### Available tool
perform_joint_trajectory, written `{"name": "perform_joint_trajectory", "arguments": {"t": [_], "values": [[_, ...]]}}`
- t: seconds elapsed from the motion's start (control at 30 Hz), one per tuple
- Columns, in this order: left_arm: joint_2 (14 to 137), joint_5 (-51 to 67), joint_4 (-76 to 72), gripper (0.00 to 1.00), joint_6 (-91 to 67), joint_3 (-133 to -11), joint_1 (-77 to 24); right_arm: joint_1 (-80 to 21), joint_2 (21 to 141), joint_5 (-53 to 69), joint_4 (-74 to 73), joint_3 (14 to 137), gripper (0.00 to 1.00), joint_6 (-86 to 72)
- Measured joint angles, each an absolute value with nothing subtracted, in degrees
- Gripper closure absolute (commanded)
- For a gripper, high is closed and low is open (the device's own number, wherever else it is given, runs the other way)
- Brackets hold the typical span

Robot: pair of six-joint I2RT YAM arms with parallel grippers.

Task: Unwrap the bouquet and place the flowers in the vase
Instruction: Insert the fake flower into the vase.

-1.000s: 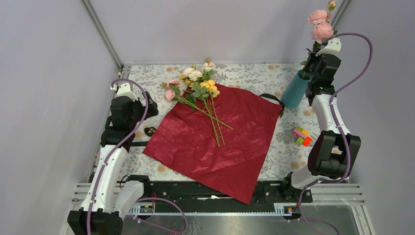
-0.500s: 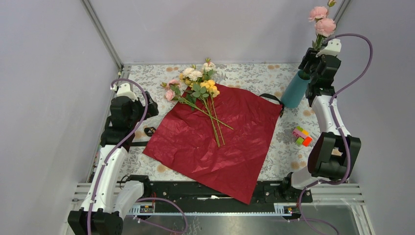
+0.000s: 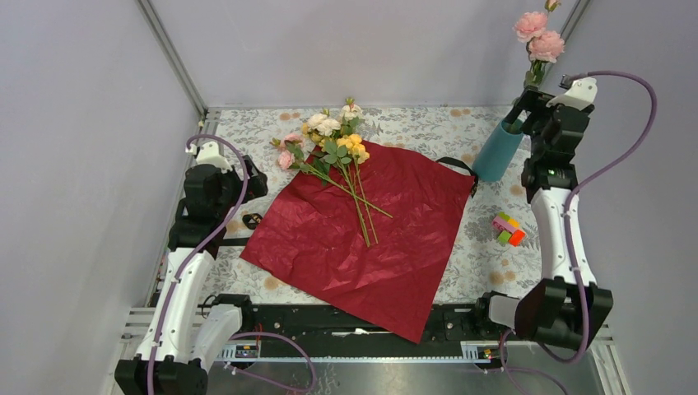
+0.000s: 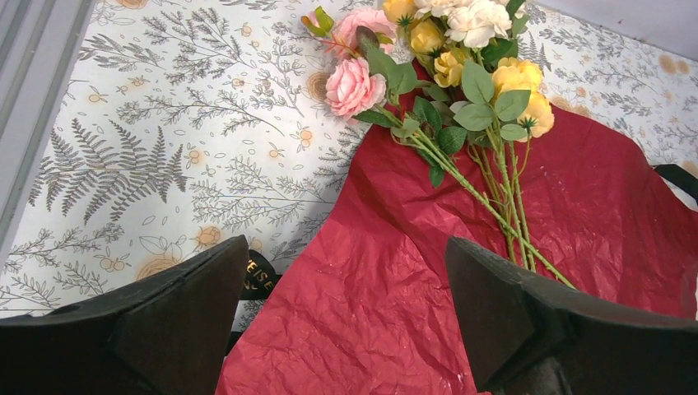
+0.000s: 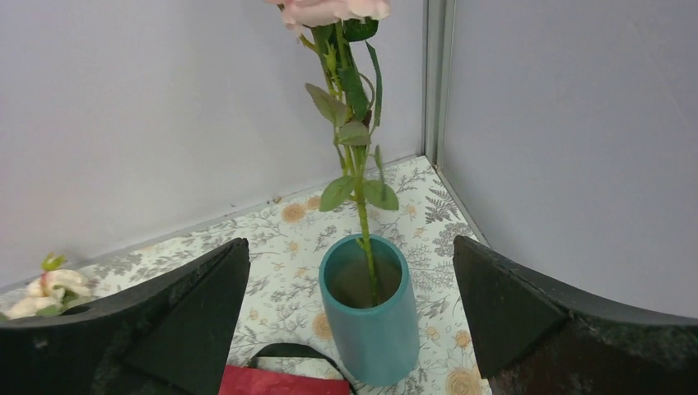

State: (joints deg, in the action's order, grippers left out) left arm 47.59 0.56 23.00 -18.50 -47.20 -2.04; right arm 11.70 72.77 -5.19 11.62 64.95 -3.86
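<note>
The bouquet lies undone: its dark red paper [image 3: 362, 239] is spread flat, with pink, cream and yellow flowers [image 3: 333, 148] lying loose on its far left part. The teal vase [image 3: 496, 151] stands at the far right with one pink flower stem [image 5: 358, 181] upright in it, blooms [image 3: 539, 37] high above. My right gripper [image 3: 527, 111] hangs open just right of the vase's mouth, the vase [image 5: 370, 313] between and beyond its jaws, untouched. My left gripper [image 3: 247, 177] is open at the paper's left edge, over the patterned tabletop, with the flowers [image 4: 461, 66] ahead.
A black ribbon [image 3: 461, 164] loops out at the paper's right corner, and another piece [image 4: 259, 276] lies by its left edge. A multicoloured block toy [image 3: 508, 229] sits in front of the vase. Walls close in behind and to the right of the vase.
My right gripper has opened and let go of the pink flower stem, which now stands in the vase. The right arm has drawn back to the right. The left arm has not moved.
</note>
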Motion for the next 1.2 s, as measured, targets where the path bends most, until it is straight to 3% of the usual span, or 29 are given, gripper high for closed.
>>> {"name": "perform_joint_trajectory", "arguments": {"t": [0.4, 0.63, 0.9, 1.2], "values": [[47.42, 5.63, 22.09, 0.06, -24.08, -46.30, -3.33, 11.25, 59.88, 3.25, -3.09, 61.12, 0.11, -17.69], [50.54, 5.30, 17.39, 0.09, -32.18, -43.00, -14.41, 2.44, 56.69, 4.14, -13.78, 57.63, 0.16, -18.90], [63.22, -0.75, 5.32, 0.20, -41.47, -41.56, -28.38, -9.04, 53.74, 4.21, -17.87, 51.31, 0.22, -22.00], [85.43, -1.76, -4.91, 0.38, -49.12, -43.70, -35.05, -14.94, 53.71, 4.19, -19.05, 49.74, 0.25, -24.58]]}}
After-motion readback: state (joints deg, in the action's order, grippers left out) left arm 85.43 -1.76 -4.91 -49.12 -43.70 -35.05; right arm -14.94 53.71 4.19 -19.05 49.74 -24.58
